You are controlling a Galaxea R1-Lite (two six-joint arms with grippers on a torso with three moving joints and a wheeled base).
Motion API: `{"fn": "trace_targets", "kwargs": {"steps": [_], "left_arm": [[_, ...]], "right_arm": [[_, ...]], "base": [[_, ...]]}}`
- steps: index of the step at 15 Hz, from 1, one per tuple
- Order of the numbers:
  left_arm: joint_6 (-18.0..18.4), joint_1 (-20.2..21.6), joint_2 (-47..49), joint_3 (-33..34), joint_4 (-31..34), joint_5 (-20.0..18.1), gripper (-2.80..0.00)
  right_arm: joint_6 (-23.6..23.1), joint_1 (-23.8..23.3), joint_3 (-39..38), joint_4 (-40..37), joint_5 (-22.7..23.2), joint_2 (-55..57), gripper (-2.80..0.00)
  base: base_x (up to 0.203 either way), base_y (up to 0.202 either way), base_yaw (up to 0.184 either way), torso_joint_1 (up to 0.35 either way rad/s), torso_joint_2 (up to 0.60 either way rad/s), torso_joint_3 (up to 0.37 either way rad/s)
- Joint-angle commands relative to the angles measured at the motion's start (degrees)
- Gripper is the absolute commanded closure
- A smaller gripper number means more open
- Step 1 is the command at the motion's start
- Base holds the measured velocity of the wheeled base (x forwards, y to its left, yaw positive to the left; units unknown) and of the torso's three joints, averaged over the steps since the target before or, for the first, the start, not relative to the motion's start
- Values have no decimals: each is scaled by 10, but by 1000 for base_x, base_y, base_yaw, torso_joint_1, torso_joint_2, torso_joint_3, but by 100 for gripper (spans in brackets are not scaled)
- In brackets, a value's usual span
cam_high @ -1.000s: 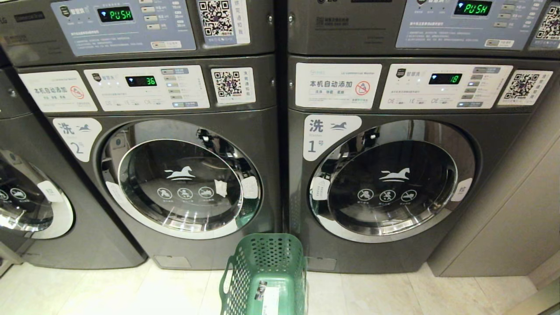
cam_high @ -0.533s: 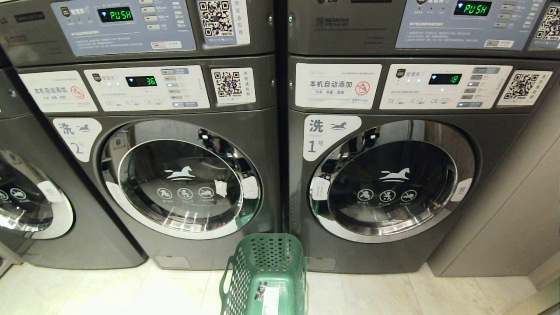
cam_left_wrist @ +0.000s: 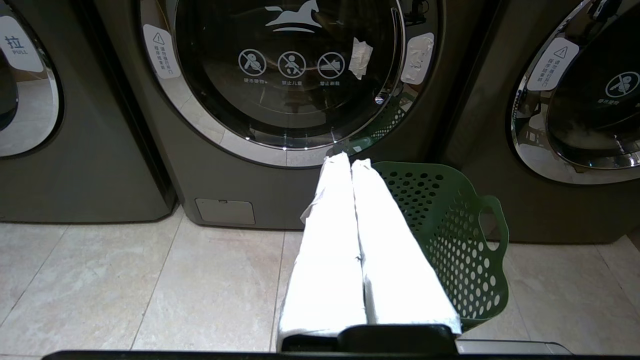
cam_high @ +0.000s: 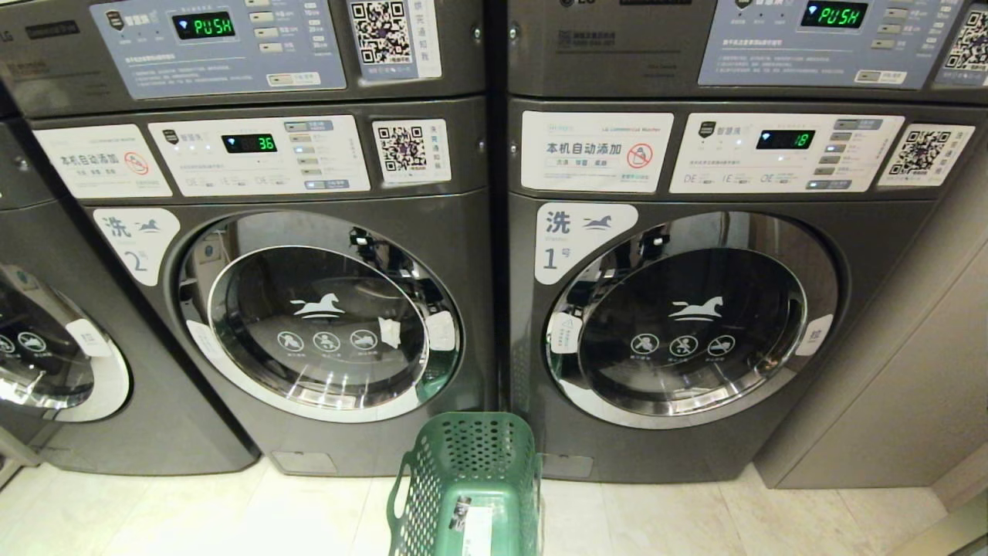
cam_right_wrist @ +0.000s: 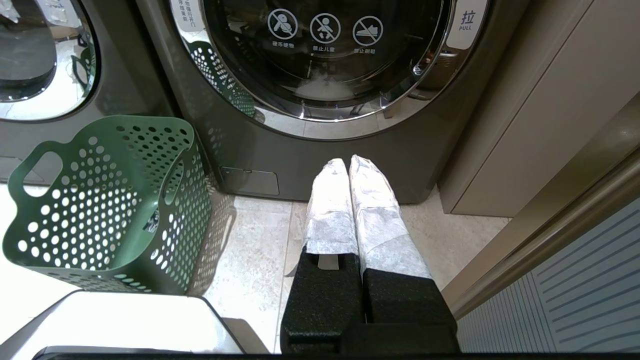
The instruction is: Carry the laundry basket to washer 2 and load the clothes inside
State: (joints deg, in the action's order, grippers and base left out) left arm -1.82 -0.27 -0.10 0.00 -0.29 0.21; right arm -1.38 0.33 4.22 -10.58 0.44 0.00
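The dark green laundry basket [cam_high: 432, 494] stands upright on the tiled floor before the gap between two washers. Only a label shows inside it, and the clothes are out of view. Washer 2 [cam_high: 320, 316], marked 2, is to the basket's left with its round door closed. My left gripper [cam_left_wrist: 345, 162], its white-wrapped fingers pressed together and empty, hangs low beside the basket [cam_left_wrist: 450, 235] and points at washer 2's door [cam_left_wrist: 285, 75]. My right gripper [cam_right_wrist: 347, 162] is shut and empty, on the other side of the basket [cam_right_wrist: 115, 200], in front of washer 1 [cam_right_wrist: 325, 50].
Washer 1 [cam_high: 687, 316] stands right of washer 2, its door closed. Washer 3 [cam_high: 46, 347] is at the far left. A beige cabinet panel [cam_high: 888, 371] bounds the right side. Dryers with lit displays [cam_high: 204, 27] sit above. My white base [cam_right_wrist: 125, 320] is on the near side of the basket.
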Motion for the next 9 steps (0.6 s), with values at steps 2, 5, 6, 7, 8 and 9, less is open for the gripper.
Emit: {"fn": "trace_targets", "kwargs": {"steps": [2, 5, 6, 7, 8, 9], "left_arm": [[0, 0, 0, 1, -1, 0, 0], [0, 0, 0, 1, -1, 1, 0], [0, 0, 0, 1, -1, 1, 0], [0, 0, 0, 1, -1, 1, 0], [0, 0, 0, 1, -1, 1, 0], [0, 0, 0, 1, -1, 1, 0]], "right_arm": [[-1, 0, 0, -1, -5, 1, 0], [-5, 0, -1, 0, -6, 1, 0], [-6, 0, -1, 0, -6, 1, 0], [-6, 0, 0, 0, -4, 1, 0], [-6, 0, 0, -1, -4, 1, 0], [-2, 0, 1, -1, -5, 1, 0]], "base": [[0, 0, 0, 0, 0, 0], [0, 0, 0, 0, 0, 0], [0, 0, 0, 0, 0, 0], [0, 0, 0, 0, 0, 0], [0, 0, 0, 0, 0, 0], [0, 0, 0, 0, 0, 0]]}}
